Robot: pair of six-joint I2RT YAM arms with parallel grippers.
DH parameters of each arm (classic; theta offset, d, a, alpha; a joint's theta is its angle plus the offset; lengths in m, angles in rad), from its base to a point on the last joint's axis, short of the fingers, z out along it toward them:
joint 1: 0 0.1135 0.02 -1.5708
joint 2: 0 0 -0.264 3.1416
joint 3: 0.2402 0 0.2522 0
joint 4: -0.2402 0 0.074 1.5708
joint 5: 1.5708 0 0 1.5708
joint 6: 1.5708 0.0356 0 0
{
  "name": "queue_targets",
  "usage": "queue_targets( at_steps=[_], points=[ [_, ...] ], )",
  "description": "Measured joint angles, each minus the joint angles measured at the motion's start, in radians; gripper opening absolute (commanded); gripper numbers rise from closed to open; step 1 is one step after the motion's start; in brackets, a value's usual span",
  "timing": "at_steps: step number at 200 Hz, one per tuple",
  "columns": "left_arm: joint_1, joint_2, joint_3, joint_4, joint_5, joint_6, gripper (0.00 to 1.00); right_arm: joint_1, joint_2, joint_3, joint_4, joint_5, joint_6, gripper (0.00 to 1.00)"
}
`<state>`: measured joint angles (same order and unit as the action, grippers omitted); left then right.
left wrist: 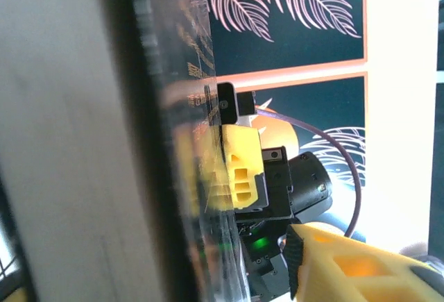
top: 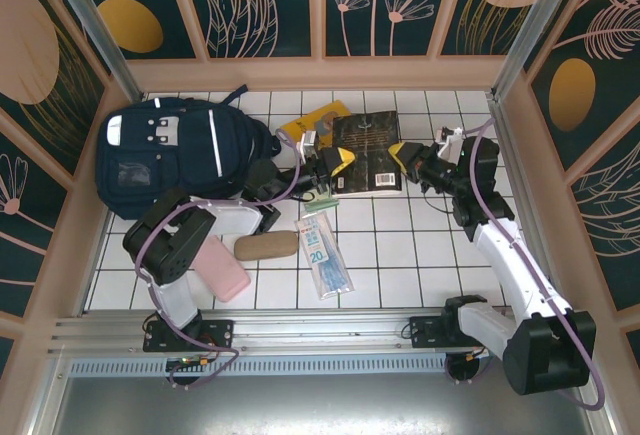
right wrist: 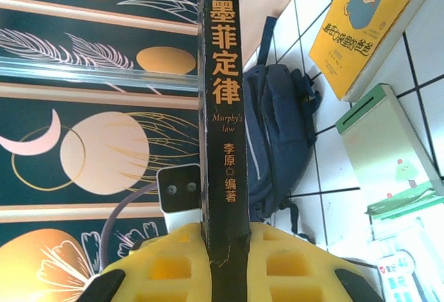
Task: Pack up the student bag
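Note:
The student bag (top: 170,155), navy with white stripes, lies at the back left; it also shows as the bag (right wrist: 277,142) behind the book. A black book (top: 367,150) is held up off the tiles in the middle. My right gripper (top: 405,158) is shut on its right edge, and its yellow fingers (right wrist: 166,267) clamp the spine (right wrist: 222,107). My left gripper (top: 335,165) is at the book's left edge. The book's glossy cover (left wrist: 187,177) stands close in the left wrist view, and a gap separates it from my one clearly visible left finger (left wrist: 361,267). The other left finger is mostly hidden.
A yellow book (top: 315,120) lies behind the black one. A green box (top: 320,200), a clear ruler packet (top: 322,255), a tan case (top: 265,245) and a pink case (top: 225,265) lie on the white tiles. Patterned walls enclose the table.

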<state>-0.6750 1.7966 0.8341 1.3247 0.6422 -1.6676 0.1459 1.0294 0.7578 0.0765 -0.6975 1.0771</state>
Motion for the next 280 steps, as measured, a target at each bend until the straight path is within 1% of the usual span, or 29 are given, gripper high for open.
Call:
queue_targets(
  at_steps=[12, 34, 42, 57, 72, 80, 95, 122, 169, 180, 187, 198, 211, 216, 223, 229, 238, 253, 266, 274, 280],
  points=[
    [0.000, -0.015, 0.000, -0.051, 0.004, 0.043, 0.22, 0.000, 0.000, 0.000, -0.013, 0.000, -0.025, 0.00],
    [0.000, -0.057, 0.000, -0.179, 0.004, 0.142, 0.07, 0.000, 0.000, 0.000, -0.035, -0.003, -0.072, 0.00],
    [0.000, -0.079, 0.000, -0.223, 0.005, 0.179, 0.03, 0.000, 0.000, 0.000, -0.039, -0.009, -0.086, 0.10],
    [0.000, -0.116, 0.000, -0.289, 0.005, 0.249, 0.00, 0.000, 0.000, 0.001, -0.039, -0.038, -0.108, 0.31],
    [0.000, -0.143, 0.005, -0.339, 0.015, 0.320, 0.00, 0.000, 0.004, 0.004, -0.040, -0.080, -0.136, 0.43],
    [0.000, -0.150, 0.009, -0.355, 0.021, 0.350, 0.00, 0.000, 0.011, 0.008, -0.039, -0.103, -0.143, 0.46],
    [0.000, -0.154, 0.011, -0.381, 0.034, 0.395, 0.00, 0.000, 0.023, 0.011, -0.034, -0.142, -0.159, 0.46],
    [0.001, -0.154, 0.011, -0.415, 0.040, 0.442, 0.00, 0.000, 0.025, 0.011, -0.026, -0.178, -0.163, 0.41],
    [-0.003, -0.154, 0.023, -0.393, 0.090, 0.447, 0.00, 0.018, 0.029, 0.011, 0.034, -0.229, -0.154, 0.41],
    [-0.008, -0.154, 0.028, -0.386, 0.105, 0.447, 0.00, 0.029, 0.034, 0.011, 0.048, -0.235, -0.155, 0.37],
    [-0.013, -0.154, 0.031, -0.386, 0.114, 0.447, 0.03, 0.034, 0.039, 0.011, 0.054, -0.238, -0.157, 0.33],
    [-0.021, -0.154, 0.033, -0.386, 0.126, 0.448, 0.16, 0.040, 0.043, 0.011, 0.053, -0.238, -0.157, 0.24],
    [-0.028, -0.156, 0.036, -0.403, 0.132, 0.461, 0.35, 0.039, 0.044, 0.011, 0.043, -0.235, -0.173, 0.15],
    [-0.028, -0.157, 0.040, -0.417, 0.132, 0.477, 0.45, 0.038, 0.043, 0.011, 0.035, -0.234, -0.184, 0.11],
    [-0.028, -0.162, 0.047, -0.457, 0.130, 0.499, 0.58, 0.037, 0.043, 0.011, 0.024, -0.223, -0.188, 0.07],
    [-0.028, -0.169, 0.053, -0.504, 0.122, 0.524, 0.66, 0.036, 0.042, 0.011, 0.013, -0.213, -0.195, 0.04],
    [-0.024, -0.186, 0.064, -0.590, 0.102, 0.557, 0.73, 0.031, 0.036, 0.011, -0.010, -0.194, -0.209, 0.00],
    [-0.013, -0.238, 0.098, -0.780, 0.041, 0.652, 0.82, 0.016, 0.018, 0.011, -0.075, -0.135, -0.244, 0.00],
    [0.003, -0.283, 0.161, -0.968, -0.051, 0.744, 0.90, 0.009, 0.007, 0.018, -0.142, -0.073, -0.284, 0.00],
    [0.016, -0.309, 0.218, -1.090, -0.135, 0.812, 0.93, 0.008, 0.006, 0.022, -0.181, -0.032, -0.307, 0.00],
    [0.025, -0.323, 0.263, -1.172, -0.197, 0.849, 0.97, 0.008, 0.006, 0.023, -0.206, -0.004, -0.320, 0.00]
  ],
)
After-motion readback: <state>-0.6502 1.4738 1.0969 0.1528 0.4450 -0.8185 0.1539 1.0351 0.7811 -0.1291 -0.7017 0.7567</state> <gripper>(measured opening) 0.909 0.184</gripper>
